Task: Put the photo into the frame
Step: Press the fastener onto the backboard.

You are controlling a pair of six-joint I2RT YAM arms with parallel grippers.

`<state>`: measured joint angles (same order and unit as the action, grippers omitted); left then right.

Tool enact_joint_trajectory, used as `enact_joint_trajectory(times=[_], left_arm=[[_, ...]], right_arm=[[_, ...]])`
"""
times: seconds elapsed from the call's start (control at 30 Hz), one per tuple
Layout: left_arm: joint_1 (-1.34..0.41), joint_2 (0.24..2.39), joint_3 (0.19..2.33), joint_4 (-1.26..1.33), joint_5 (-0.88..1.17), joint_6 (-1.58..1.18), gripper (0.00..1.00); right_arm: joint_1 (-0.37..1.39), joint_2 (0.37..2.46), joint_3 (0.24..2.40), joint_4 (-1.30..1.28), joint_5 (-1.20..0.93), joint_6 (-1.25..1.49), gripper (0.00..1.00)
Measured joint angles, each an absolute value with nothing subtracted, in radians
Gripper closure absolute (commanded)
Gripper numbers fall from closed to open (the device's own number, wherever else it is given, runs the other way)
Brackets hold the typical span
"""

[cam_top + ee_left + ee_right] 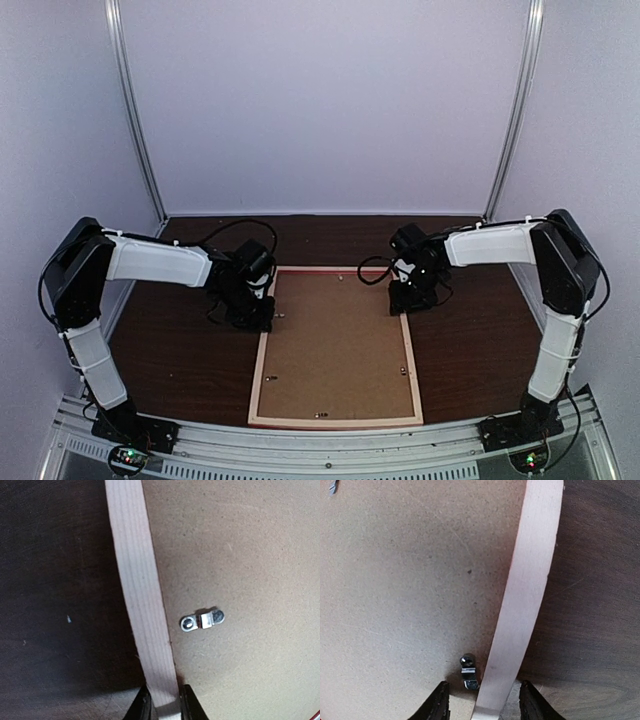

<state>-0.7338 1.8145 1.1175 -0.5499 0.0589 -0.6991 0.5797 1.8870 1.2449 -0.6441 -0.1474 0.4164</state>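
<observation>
The frame (262,345) is seen lying face down in the middle of the tabletop (170,350), its pale wood back turned up and a thin red edge showing along its near side. A brown backing board (335,345) is seated inside it. The photo is not visible in any view; whether it lies under the board cannot be told.

The left claw (164,705) is set astride the left rail of the frame towards its far end, and its fingers (144,707) are pressed against both sides of the wood, so the rail is clenched. The right claw (483,702) is set astride the right rail, also towards the far end, but it is released: a gap is seen between each finger and the wood.

The step in hand is judged to be a two-sided hold on the frame, ready for it to be lifted or turned. For this to go well, the right claw should be clenched squarely on its rail before any lift is begun, since a thin frame carried from one side alone is easily twisted. A small metal clip (468,672) lies on the board just beside the right rail and near the inner finger; it should be kept out of the grip. Another clip (202,621) lies on the board near the left rail. Both arms are best raised together and evenly, and the board should be watched, as it could slide out if the frame is tipped.
</observation>
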Motion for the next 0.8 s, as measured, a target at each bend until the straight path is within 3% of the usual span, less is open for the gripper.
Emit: enact_joint_trajectory(times=[0.43,0.8], left_arm=[[-0.734,1.814,1.118,-0.550,0.059,-0.702,0.84],[-0.733,1.815,1.119,-0.548,0.058,-0.702,0.84]], right_arm=[[0.558,1.911,1.273,-0.643,-0.150,0.382,0.72],[0.535,1.919,1.282,-0.648,-0.187,0.336,0.80]])
